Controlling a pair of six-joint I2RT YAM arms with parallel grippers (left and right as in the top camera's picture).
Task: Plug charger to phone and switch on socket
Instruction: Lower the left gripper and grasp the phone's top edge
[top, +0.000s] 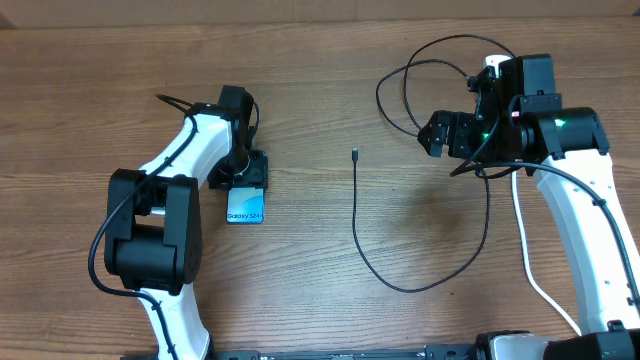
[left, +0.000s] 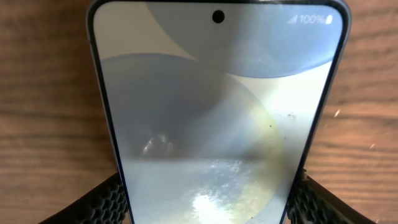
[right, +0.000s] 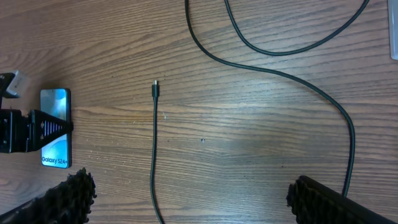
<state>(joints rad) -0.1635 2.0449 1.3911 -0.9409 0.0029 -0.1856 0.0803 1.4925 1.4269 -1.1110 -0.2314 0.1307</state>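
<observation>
The table (top: 300, 80) is brown wood with a fine, straight grain, matte and flat. The phone (top: 245, 207) lies on it at the left, a slim rectangle with rounded corners and thin dark edges. Its glossy light-blue screen faces up, with small dark blue lettering near the short end closest to the arm's base. The left gripper (top: 240, 178) stands over the phone's far half. In the left wrist view its black, knobbly pads (left: 109, 200) sit against both long edges, so the claw is grasping the phone across its width. The charger (top: 356, 215) is a thin, smooth black cable. Its small connector tip (top: 355, 153) lies free on the wood, well apart from the phone and pointing away from the arms' bases. From the tip the cable runs straight toward the near edge, bends in a wide curve, climbs past the right arm and ends in loose loops at the far side. The right gripper (top: 436, 133) hangs above those loops with its textured fingers spread wide and nothing between them. Only a white corner of the socket (top: 493, 66) shows past the right arm, and a thick white cord (top: 521, 235) trails alongside that arm. Bare wood lies open between the phone and the tip.
</observation>
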